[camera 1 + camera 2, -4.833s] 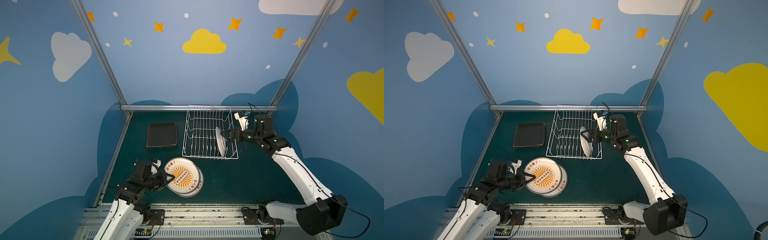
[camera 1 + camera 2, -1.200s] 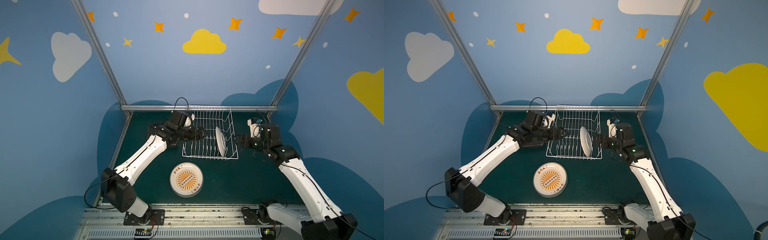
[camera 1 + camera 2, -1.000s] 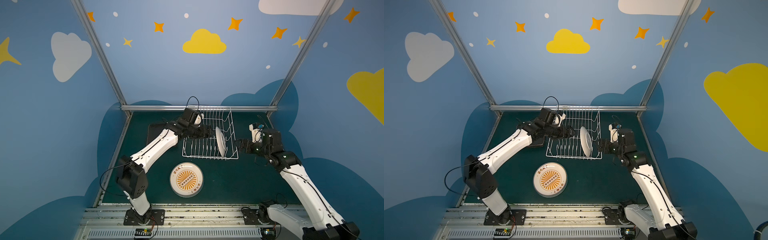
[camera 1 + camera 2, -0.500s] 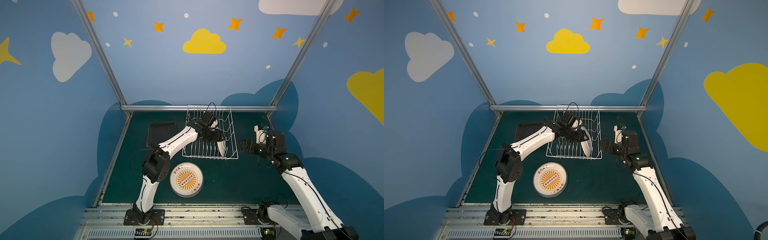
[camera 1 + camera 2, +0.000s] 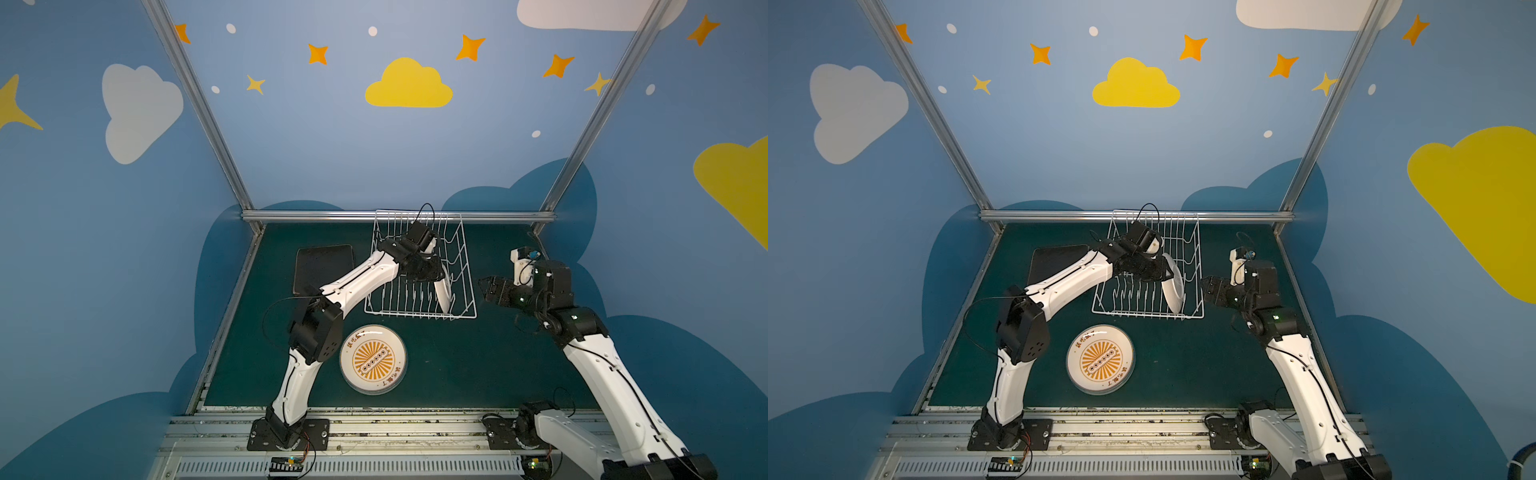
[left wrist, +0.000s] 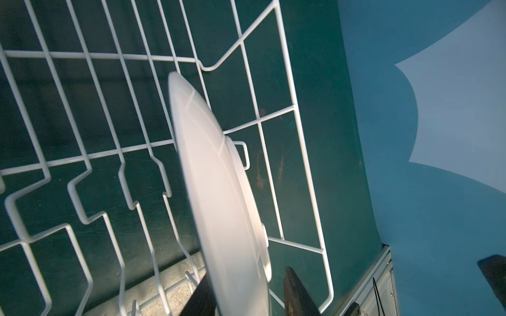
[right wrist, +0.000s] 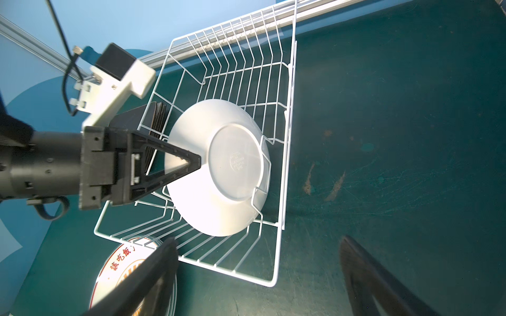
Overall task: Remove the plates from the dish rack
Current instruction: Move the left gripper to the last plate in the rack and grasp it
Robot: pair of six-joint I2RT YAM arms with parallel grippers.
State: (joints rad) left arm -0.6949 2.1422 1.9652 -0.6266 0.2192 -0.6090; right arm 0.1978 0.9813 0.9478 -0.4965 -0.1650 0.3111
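Note:
One round white plate (image 5: 444, 291) (image 5: 1173, 286) stands on edge near the right end of the white wire dish rack (image 5: 467, 266) (image 5: 1200, 266). My left gripper (image 5: 436, 272) (image 5: 1163, 272) reaches across the rack and straddles that plate's upper rim. In the left wrist view the plate (image 6: 219, 177) runs between the jaws of the left gripper (image 6: 246, 276). One finger lies against it and a small gap shows at the other finger (image 6: 298, 292). My right gripper (image 5: 482, 286) (image 7: 257, 240) hovers open and empty just right of the rack.
A stack of round plates with an orange sunburst (image 5: 372, 359) (image 5: 1100, 359) lies flat in front of the rack. Black square plates (image 5: 324, 268) (image 5: 1054, 262) are stacked face down to the rack's left. The back rail (image 5: 399, 216) runs close behind the rack.
My left arm has swung over to the rack, and its jaws have opened and now straddle the standing plate's rim. My right gripper has drawn back from the plate to the rack's right side.

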